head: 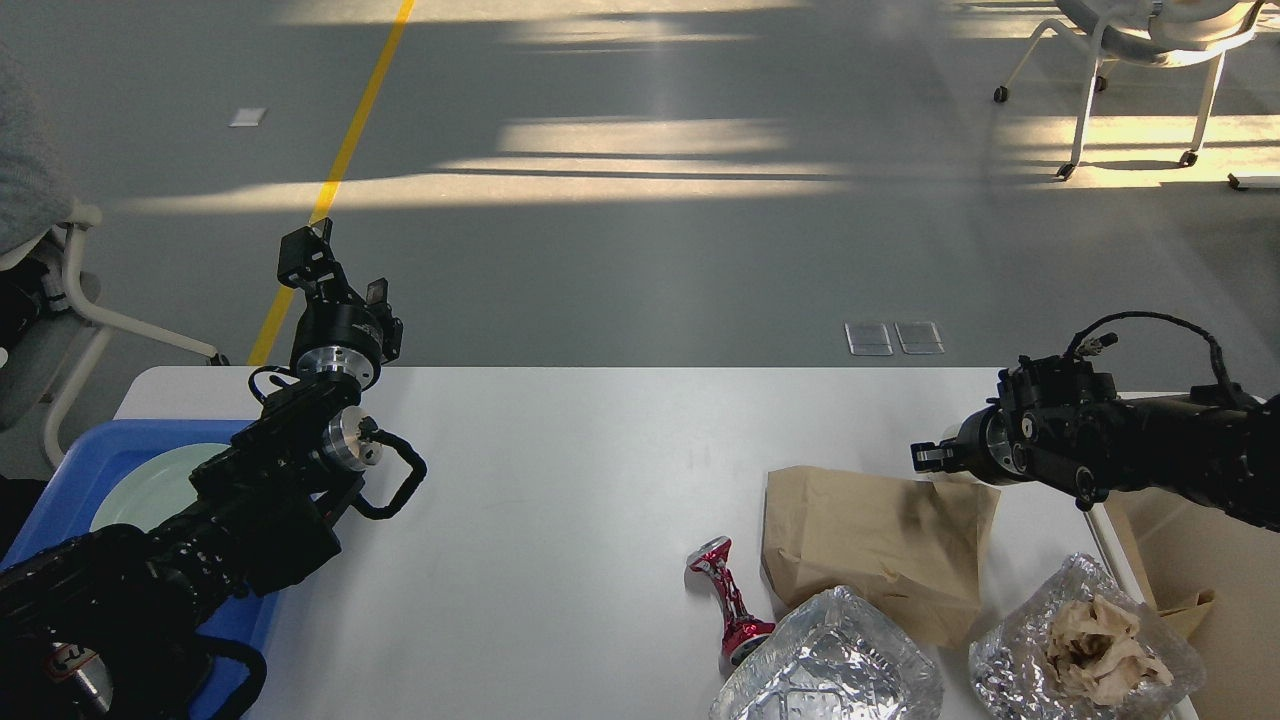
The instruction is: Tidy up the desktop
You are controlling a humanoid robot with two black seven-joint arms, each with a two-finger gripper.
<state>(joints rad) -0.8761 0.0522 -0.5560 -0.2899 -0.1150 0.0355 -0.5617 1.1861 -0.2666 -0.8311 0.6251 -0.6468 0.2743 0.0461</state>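
Grey floor, yellow line; white table (560, 470) spans lower frame — brown paper bag (875, 545) lower right. Left tool (335, 275) spread, upper left; right tool (925, 457) — grip unclear.

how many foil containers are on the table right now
2. One foil container sits at the near edge beside the crushed red can; the other, holding crumpled paper, is at the near right corner. Both run off the frame's bottom.
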